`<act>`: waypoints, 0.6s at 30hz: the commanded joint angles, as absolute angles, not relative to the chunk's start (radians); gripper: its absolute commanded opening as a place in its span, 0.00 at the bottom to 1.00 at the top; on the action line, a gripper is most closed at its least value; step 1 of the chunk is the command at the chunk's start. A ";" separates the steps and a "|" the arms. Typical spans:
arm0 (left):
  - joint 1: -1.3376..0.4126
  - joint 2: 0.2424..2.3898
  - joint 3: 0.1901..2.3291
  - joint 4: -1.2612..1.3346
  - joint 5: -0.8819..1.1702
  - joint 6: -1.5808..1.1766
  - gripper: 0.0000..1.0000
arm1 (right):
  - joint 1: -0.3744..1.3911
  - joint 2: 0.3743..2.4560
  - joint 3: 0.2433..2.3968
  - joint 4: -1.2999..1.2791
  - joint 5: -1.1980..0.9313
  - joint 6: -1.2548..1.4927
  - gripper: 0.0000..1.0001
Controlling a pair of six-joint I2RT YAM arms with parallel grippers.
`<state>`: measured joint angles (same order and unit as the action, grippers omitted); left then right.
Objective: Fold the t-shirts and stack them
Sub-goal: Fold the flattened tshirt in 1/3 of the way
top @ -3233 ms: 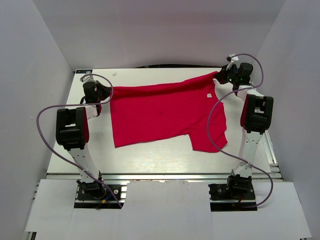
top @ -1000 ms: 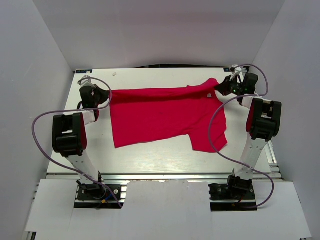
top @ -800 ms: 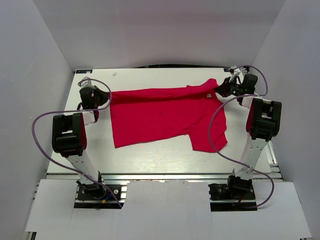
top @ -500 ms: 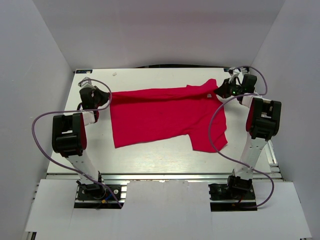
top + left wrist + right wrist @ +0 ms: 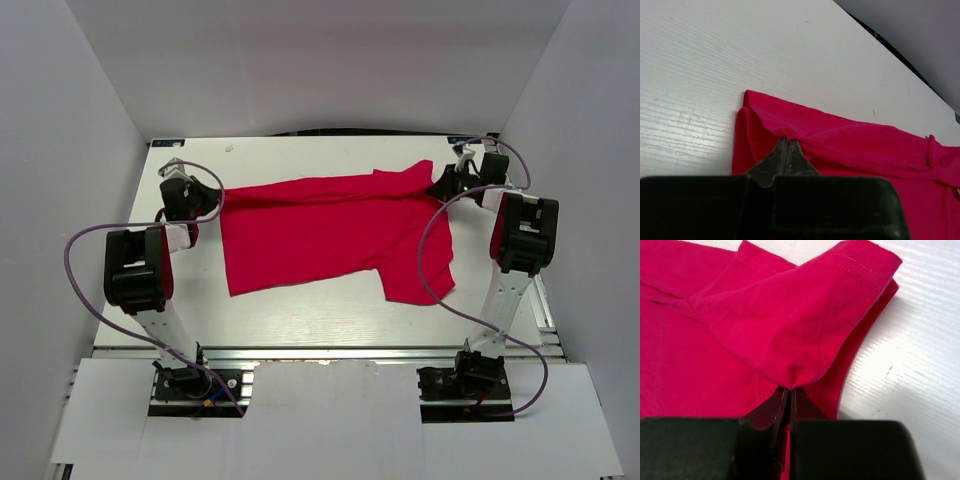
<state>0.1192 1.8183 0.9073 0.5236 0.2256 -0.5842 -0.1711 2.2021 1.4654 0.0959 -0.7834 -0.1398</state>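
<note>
A bright red t-shirt [image 5: 330, 235] lies spread across the middle of the white table, its near right part hanging toward the front. My left gripper [image 5: 207, 196] is shut on the shirt's far left corner; in the left wrist view the closed tips [image 5: 787, 141] pinch a fold of red cloth [image 5: 850, 145]. My right gripper [image 5: 437, 183] is shut on the shirt's far right corner; in the right wrist view the tips [image 5: 789, 390] pinch a sleeve fold [image 5: 790, 325]. The far edge is pulled between both grippers. The white label is hidden.
The white table [image 5: 320, 315] is boxed in by grey walls at left, right and back. A purple cable [image 5: 425, 250] from the right arm loops over the shirt's right side. A metal rail [image 5: 320, 352] runs along the near edge.
The right gripper has moved toward the front with the shirt corner, rolling it so the white label no longer shows. The left gripper barely moved.
</note>
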 commanded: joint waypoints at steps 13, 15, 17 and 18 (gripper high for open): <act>0.129 1.792 0.879 0.532 0.230 -0.563 0.00 | -0.199 2.178 1.460 0.064 -0.790 -0.123 0.00; 0.127 1.804 0.884 0.528 0.230 -0.560 0.00 | -0.201 2.177 1.457 0.058 -0.790 -0.123 0.00; 0.129 1.812 0.890 0.525 0.230 -0.555 0.00 | -0.202 2.178 1.457 0.054 -0.788 -0.121 0.00; 0.127 1.818 0.893 0.520 0.230 -0.555 0.00 | -0.202 2.177 1.459 0.052 -0.790 -0.120 0.00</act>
<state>0.1207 1.8202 0.8799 0.5232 0.2256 -0.5751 -0.1932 2.2021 1.4624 0.0647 -0.7811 -0.1295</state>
